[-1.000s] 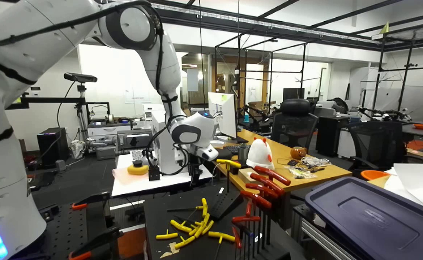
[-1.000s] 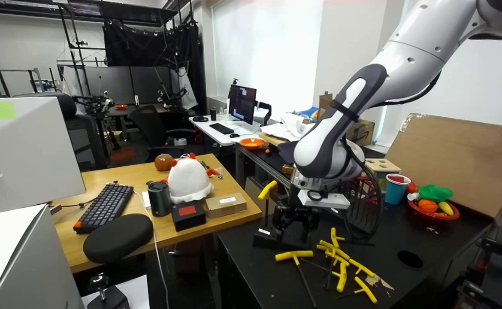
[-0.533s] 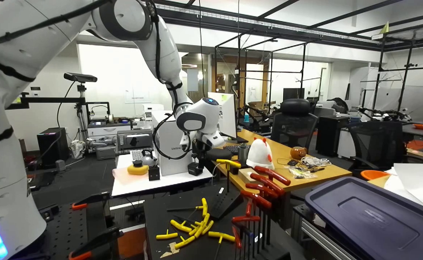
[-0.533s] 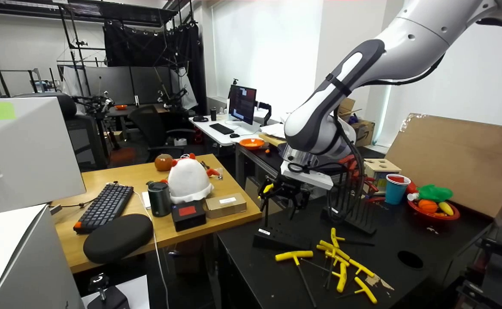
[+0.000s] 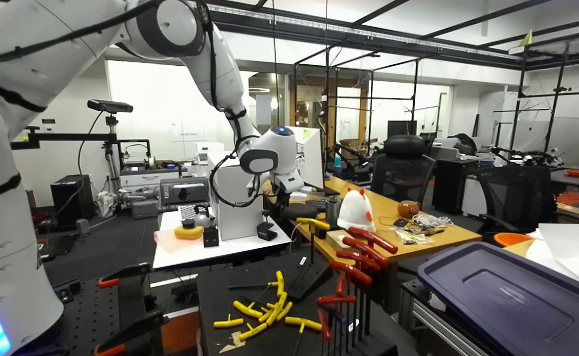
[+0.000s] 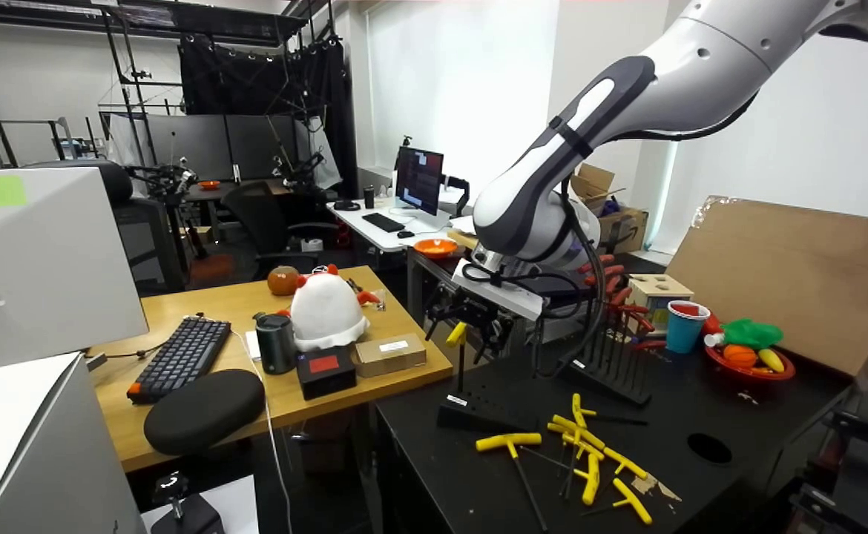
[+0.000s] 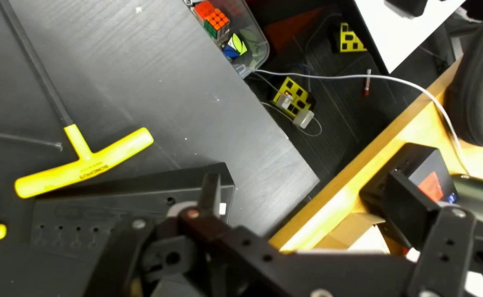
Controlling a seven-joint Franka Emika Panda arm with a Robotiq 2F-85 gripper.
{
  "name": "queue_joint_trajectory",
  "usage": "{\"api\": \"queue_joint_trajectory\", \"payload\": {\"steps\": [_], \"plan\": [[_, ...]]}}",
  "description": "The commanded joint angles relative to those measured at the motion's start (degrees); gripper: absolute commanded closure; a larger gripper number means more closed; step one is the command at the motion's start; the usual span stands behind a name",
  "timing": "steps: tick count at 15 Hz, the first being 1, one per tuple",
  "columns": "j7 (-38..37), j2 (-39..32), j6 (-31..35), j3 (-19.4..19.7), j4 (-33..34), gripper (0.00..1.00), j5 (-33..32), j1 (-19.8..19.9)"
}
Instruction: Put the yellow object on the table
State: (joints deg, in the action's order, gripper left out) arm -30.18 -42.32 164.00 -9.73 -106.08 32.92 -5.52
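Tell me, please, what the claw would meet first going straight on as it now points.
Most likely the black tabletop, near the corner that the wrist view shows between the tips of the open claw; depth is unclear, so it might slip past, beside the wooden desk.

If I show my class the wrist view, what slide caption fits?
Gripper open; a yellow T-handle key lies on the dark table beside a black block with holes.

Loose T-handles: on your table
Standing T-handle: in your rack
Cup: left of your bowl, in an exterior view
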Motion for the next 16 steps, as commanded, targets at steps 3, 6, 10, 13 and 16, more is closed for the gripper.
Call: {"api": "queue_joint_trajectory", "payload": {"steps": [3,6,10,13,16], "plan": [[-17.9,0.0,2.5,15.4,2.8,0.00,-8.5,-15.4],[-30.5,-0.8,0.3,26.0,4.5,0.00,-17.5,-24.4],[-41.7,-2.1,-5.1,32.1,6.7,0.00,-26.7,-29.1],[-45.8,-2.2,-10.6,31.2,8.2,0.00,-31.4,-27.9],[-47.6,-2.5,-13.5,29.3,9.7,0.00,-34.3,-25.5]]}}
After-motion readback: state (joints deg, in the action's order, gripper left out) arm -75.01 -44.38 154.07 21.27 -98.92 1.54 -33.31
